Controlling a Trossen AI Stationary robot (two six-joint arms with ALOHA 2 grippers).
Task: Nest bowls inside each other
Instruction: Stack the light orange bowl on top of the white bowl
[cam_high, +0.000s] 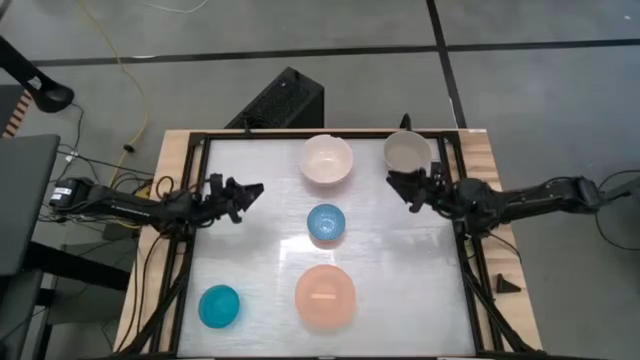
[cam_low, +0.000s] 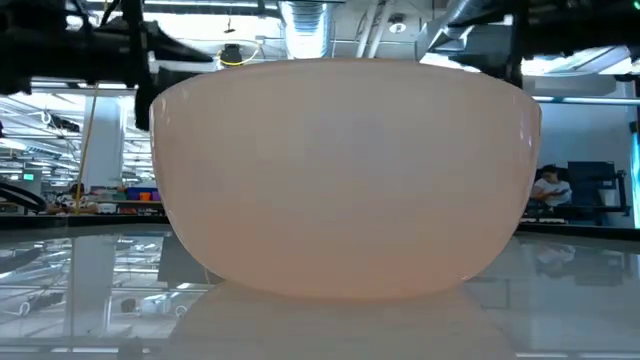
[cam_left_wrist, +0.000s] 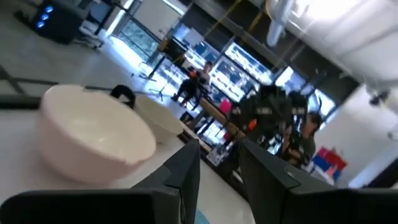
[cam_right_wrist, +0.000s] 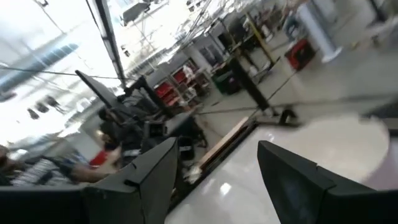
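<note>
So all five bowls are sitting separate on the white table (cam_high: 250, 290), none inside another. Going by the overhead, with the table centre as the clock's middle: the pale pinkish-white bowl (cam_high: 327, 160) is up at 12, the grey-white bowl (cam_high: 407, 152) at about 1 near the far right corner, the small light blue bowl (cam_high: 326, 222) pretty much dead centre, the salmon-orange bowl (cam_high: 325, 297) at 6 by the near edge, and the turquoise-blue bowl (cam_high: 219, 306) down at 7-8 in the near left corner. From the table-level camera the salmon one fills almost the whole view.

The left gripper (cam_high: 250, 192) hangs over the left side at 9-10, holding nothing; its fingers (cam_left_wrist: 186, 174) stand partly apart with a narrow gap, pointing toward the pinkish-white bowl. The right gripper (cam_high: 400, 188) is at 2, just beside the grey-white bowl on its near side, jaws spread wide and empty; I can't tell if it touches the rim.

A person (cam_low: 549, 188) sits in the room beyond the table.
</note>
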